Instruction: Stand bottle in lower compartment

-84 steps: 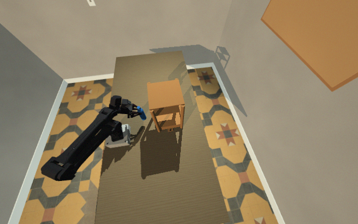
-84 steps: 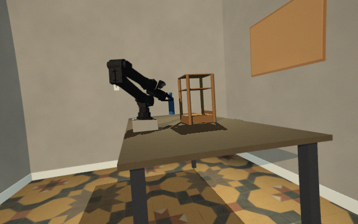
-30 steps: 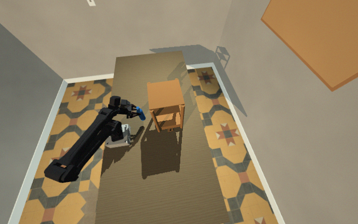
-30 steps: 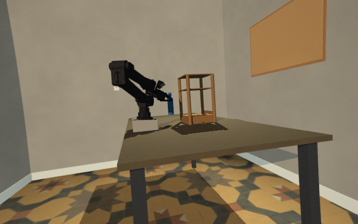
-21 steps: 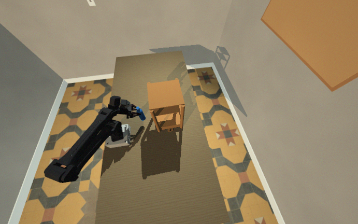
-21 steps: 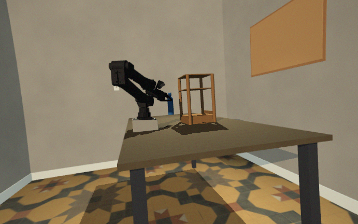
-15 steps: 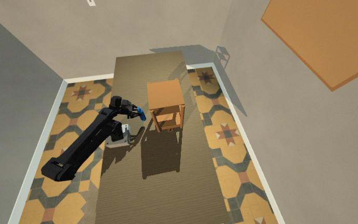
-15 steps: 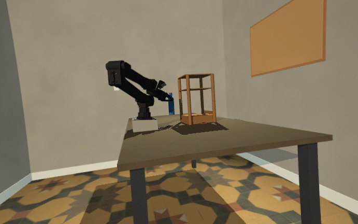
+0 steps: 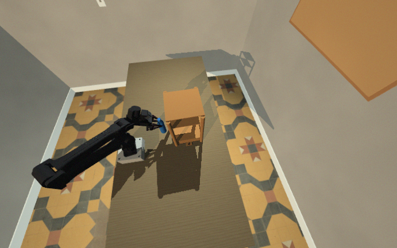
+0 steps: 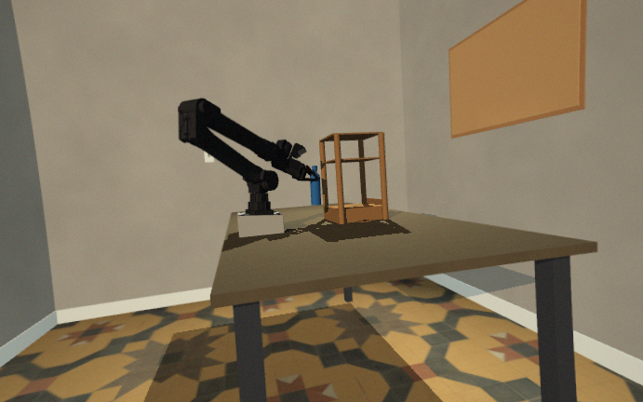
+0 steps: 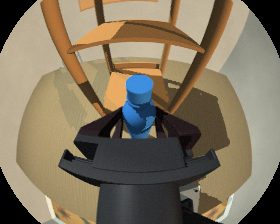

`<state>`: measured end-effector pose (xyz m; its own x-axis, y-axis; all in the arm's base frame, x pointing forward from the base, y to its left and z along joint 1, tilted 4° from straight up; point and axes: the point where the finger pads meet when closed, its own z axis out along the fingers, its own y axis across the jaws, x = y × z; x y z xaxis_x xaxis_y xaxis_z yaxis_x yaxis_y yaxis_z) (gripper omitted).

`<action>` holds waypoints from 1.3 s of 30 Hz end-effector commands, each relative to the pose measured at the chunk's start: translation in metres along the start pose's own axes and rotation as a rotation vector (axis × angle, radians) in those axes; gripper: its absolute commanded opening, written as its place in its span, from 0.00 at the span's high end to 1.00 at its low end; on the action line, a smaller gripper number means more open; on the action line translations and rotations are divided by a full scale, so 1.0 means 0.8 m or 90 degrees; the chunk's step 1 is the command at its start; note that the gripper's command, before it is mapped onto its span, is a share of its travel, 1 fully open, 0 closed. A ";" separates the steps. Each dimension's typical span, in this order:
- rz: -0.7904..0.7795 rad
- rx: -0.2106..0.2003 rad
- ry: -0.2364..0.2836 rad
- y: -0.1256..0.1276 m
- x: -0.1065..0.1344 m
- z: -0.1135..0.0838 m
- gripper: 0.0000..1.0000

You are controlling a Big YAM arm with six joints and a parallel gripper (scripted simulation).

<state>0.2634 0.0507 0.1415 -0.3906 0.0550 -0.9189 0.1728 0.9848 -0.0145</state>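
The blue bottle (image 9: 162,129) (image 10: 315,194) (image 11: 139,89) is upright, cap up, perhaps leaning slightly. My gripper (image 9: 160,122) (image 10: 316,177) (image 11: 139,110) is shut on its upper part, below the cap. The bottle is outside the orange shelving unit (image 9: 183,104) (image 10: 340,180) (image 11: 218,37), close to its side facing the arm. Its base is level with or a little above the table; the views do not settle which. The lower compartment's floor (image 11: 114,94) shows beyond the bottle in the wrist view, partly hidden by it. The bottle's base is hidden there.
The unit's corner posts (image 9: 172,134) (image 10: 382,177) (image 11: 81,75) frame the opening on both sides. Its middle shelf (image 10: 355,159) (image 11: 136,37) spans above the lower compartment. The white arm base (image 9: 140,144) (image 10: 261,224) stands on the table (image 9: 174,216) (image 10: 413,255), near its left edge.
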 end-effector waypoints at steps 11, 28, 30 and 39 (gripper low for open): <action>0.032 -0.018 -0.057 0.020 -0.075 0.009 0.70; 0.032 -0.018 -0.057 0.020 -0.075 0.009 0.70; 0.032 -0.018 -0.057 0.020 -0.075 0.009 0.70; 0.032 -0.018 -0.058 0.027 -0.081 0.020 0.70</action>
<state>0.2759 0.0529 0.1399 -0.3956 0.0351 -0.9177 0.1624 0.9862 -0.0322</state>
